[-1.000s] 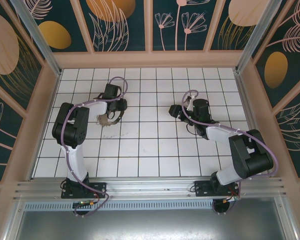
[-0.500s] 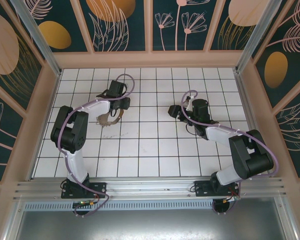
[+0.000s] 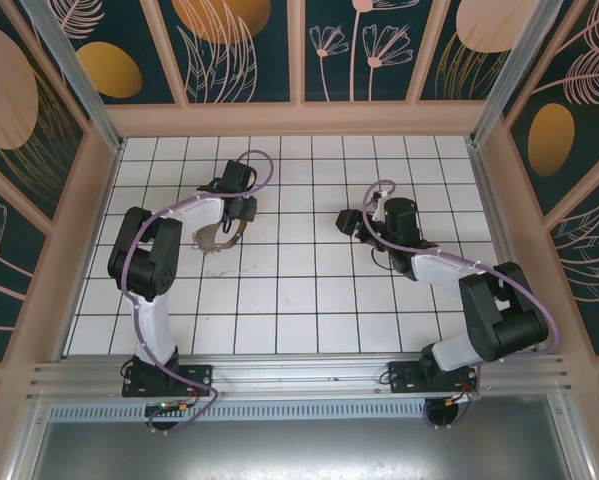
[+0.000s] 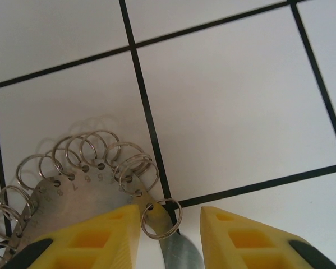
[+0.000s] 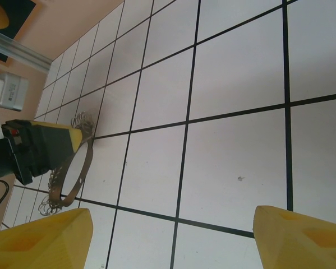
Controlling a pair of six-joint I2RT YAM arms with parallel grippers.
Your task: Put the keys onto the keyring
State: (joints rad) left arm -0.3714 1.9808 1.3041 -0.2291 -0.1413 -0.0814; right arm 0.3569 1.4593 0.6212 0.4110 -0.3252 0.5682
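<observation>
The left hand (image 4: pixel 170 217) stands partly open, its two yellow fingers (image 4: pixel 100 238) set down astride the rim of the keyring (image 4: pixel 83 193). The flat grey band of the rim passes through the gap between them, and the gap is wider than the band. The left finger overlaps the band from above; whether either finger presses on the metal cannot be told. One small split ring (image 4: pixel 161 218) lies in the gap, and more small rings (image 4: pixel 95 147) fan out along the rim to the left, each threaded through a hole beside a stamped number. The keyring lies flat on the white tiled desk (image 4: pixel 229 101), left of centre and toward the far side, just near of the left hand in the top view. The right hand (image 5: pixel 173 227) is right of centre, well apart from the keyring. Its yellow fingers (image 5: pixel 302 238) are spread wide and hold nothing; bare tiles show between them.
</observation>
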